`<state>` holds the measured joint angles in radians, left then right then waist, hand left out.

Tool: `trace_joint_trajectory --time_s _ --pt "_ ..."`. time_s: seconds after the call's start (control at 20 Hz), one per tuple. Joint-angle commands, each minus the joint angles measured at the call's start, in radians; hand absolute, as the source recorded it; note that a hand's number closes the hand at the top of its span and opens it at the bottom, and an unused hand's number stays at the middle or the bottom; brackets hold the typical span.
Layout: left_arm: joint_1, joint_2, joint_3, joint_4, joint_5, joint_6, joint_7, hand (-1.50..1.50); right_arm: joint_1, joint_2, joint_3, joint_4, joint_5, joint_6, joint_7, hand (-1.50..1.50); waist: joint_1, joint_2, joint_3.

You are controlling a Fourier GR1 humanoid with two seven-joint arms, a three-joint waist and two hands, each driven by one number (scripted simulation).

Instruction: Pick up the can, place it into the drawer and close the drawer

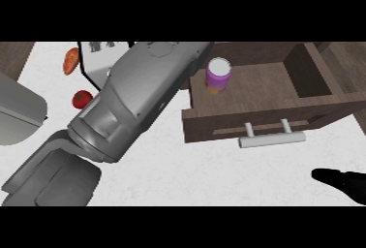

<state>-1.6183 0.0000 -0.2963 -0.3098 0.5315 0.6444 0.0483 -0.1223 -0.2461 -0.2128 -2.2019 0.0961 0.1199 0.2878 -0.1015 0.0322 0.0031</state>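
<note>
Counter (214,169) bears open drawer (286,104) holding upright can (217,77).

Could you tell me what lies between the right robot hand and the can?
Head view: bare counter, then the drawer handle and drawer front.

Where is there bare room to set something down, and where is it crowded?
Free: the counter between the left forearm, the handle and the right hand; the drawer floor right of the can. Crowded: the strip left of the forearm, with the tomato.
</note>
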Motion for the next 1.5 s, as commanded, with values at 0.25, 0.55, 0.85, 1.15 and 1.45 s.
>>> trace_joint_trajectory --time_s 0.25,0.55,0.85,1.15,1.45 --pt "-0.015 0.0 0.028 0.007 0.069 0.006 -0.051 -1.5 -0.1 -0.073 0.151 0.141 0.322 -0.013 -0.084 -1.5 0.034 0.001 -0.001" --pt "-0.074 0.0 0.007 0.024 0.063 0.028 -0.03 -1.5 -0.201 -0.109 0.23 0.346 0.506 -0.046 -0.16 -1.5 0.061 -0.006 -0.001" --pt "-0.037 0.0 0.013 0.046 0.047 -0.014 -0.054 -1.5 -0.254 -0.049 0.338 0.586 0.689 -0.167 -0.242 -1.5 0.088 -0.013 -0.001" --pt "-0.007 0.023 0.04 0.012 0.048 -0.036 -0.045 -1.5 -0.346 -0.004 0.368 0.837 0.818 -0.292 -0.29 -1.5 0.11 -0.022 -0.002" --pt "0.028 0.087 0.027 -0.013 0.018 -0.072 -0.022 -1.5 -0.518 0.052 0.318 1.157 0.878 -0.44 -0.331 -1.5 0.137 -0.022 -0.002"
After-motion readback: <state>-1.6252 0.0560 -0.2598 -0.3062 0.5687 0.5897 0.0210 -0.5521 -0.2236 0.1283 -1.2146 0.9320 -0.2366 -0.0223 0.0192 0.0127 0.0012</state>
